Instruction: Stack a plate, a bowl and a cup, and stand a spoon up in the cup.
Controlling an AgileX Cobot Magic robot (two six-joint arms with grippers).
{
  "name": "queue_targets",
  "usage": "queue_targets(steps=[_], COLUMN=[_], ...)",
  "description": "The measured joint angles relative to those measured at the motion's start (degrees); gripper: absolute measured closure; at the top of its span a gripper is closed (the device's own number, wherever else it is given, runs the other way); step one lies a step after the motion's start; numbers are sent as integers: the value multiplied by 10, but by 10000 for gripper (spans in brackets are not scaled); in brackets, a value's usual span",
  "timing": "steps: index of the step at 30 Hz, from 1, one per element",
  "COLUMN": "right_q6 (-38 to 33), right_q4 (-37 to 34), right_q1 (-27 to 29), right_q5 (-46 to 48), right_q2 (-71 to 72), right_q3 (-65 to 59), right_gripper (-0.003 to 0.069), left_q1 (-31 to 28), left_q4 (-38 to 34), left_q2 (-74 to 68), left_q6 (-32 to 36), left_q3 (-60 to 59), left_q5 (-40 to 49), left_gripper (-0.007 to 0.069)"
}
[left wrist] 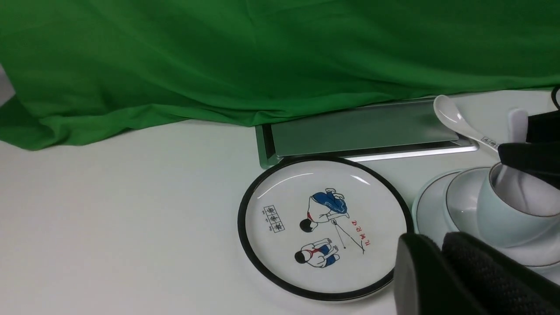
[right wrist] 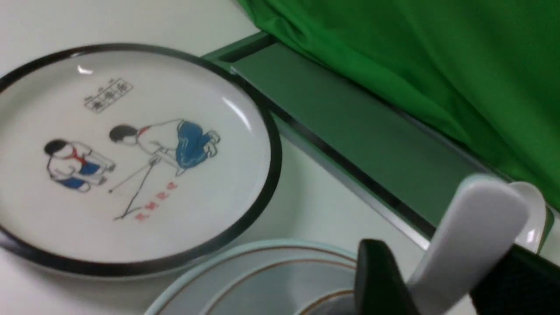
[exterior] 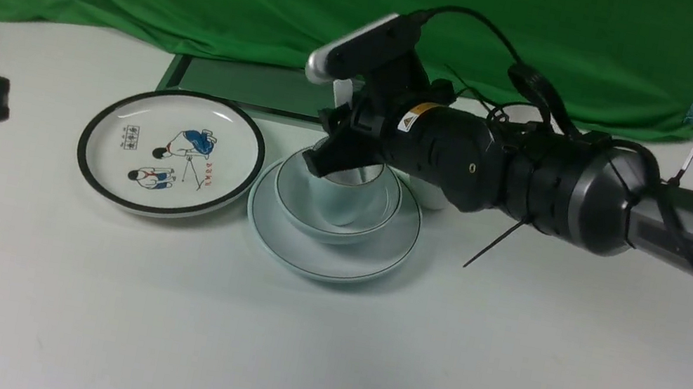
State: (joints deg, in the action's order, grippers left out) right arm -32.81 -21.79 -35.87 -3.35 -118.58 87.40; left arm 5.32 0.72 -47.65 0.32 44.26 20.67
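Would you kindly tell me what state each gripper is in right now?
Left gripper: closed, empty.
Right gripper: half open around the spoon.

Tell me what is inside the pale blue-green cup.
The white spoon stands in the cup, between the right gripper's open fingers. Its scoop end and the cup's bottom are hidden by the cup wall and the gripper.

White table (exterior: 87, 291), cartoon plate (exterior: 171, 151), pale plate (exterior: 321, 260) (bearing a stack), flat green board (exterior: 245, 84)
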Motion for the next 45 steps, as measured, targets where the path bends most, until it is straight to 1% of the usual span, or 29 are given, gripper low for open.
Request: queue_targets(steps=[1, 2, 3, 4, 5, 6, 8, 9, 12, 15, 20, 23, 24, 25, 28, 30, 31, 33, 34, 35, 37, 40, 41, 43, 44, 45], right_q6=[0, 0, 0, 1, 1, 1, 3, 8, 18, 31, 42, 47, 48, 48, 54, 67, 107, 165, 170, 214, 240, 261, 293, 331, 345, 350], right_q4=[0, 0, 1, 4, 4, 15, 25, 28, 32, 34, 38, 46, 69, 71, 113, 131, 173, 232, 232, 271, 299, 319, 326, 324, 316, 307], right_q1=[0, 0, 0, 0, 0, 0, 0, 0, 0, 0, 0, 0, 0, 0, 0, 0, 0, 0, 0, 0, 0, 7, 27, 59, 89, 105], right_q5=[34, 42, 102, 140, 155, 211, 279, 313, 361, 358, 284, 264, 259, 259, 259, 259, 250, 238, 238, 227, 201, 172, 155, 145, 143, 142], right_q2=[10, 12, 43, 64, 69, 113, 168, 199, 283, 391, 536, 588, 638, 638, 733, 756, 797, 856, 862, 903, 952, 1011, 1065, 1111, 1142, 1155], right_q3=[0, -1, -2, -3, -4, -4, -4, -5, -28, -111, -312, -392, -453, -459, -548, -566, -596, -628, -631, -660, -692, -739, -780, -811, -831, -844], right_gripper=[309, 311, 351, 391, 400, 482, 578, 612, 643, 646, 646, 646, 645, 645, 649, 649, 649, 649, 649, 649, 649, 649, 649, 649, 649, 649], left_q1=[0, 0, 0, 0, 0, 0, 0, 0, 0, 0, 0, 0, 0, 0, 0, 0, 0, 0, 0, 0, -1, -1, -1, -1, -1, -1], left_q4=[-1, 0, 4, 7, 7, 8, 9, 9, 9, 9, 9, 9, 9, 9, 9, 9, 9, 9, 9, 10, 10, 10, 11, 11, 11, 9], left_q2=[0, 0, 0, 0, 0, 0, 0, 0, 0, 0, 0, 0, 0, 0, 0, 0, 0, 0, 0, 0, 0, 0, 0, 0, 0, 0], left_q6=[2, 2, 3, 4, 4, 4, 6, 6, 7, 9, 9, 9, 9, 9, 9, 9, 9, 9, 9, 9, 9, 9, 9, 9, 9, 9], left_q3=[0, 0, 0, 0, 0, 0, 0, 0, 0, 0, 0, 0, 0, 0, 0, 0, 0, -1, 0, 0, 0, 0, 0, 0, 0, 0], left_q5=[-1, -1, -5, -5, -5, -6, -6, -6, -6, -6, -6, -6, -6, -6, -6, -6, -6, -6, -6, -6, -7, -7, -7, -7, -7, -7], left_gripper=[604, 603, 601, 601, 601, 599, 599, 596, 593, 590, 587, 587, 585, 585, 581, 581, 580, 578, 578, 575, 571, 569, 567, 566, 565, 565])
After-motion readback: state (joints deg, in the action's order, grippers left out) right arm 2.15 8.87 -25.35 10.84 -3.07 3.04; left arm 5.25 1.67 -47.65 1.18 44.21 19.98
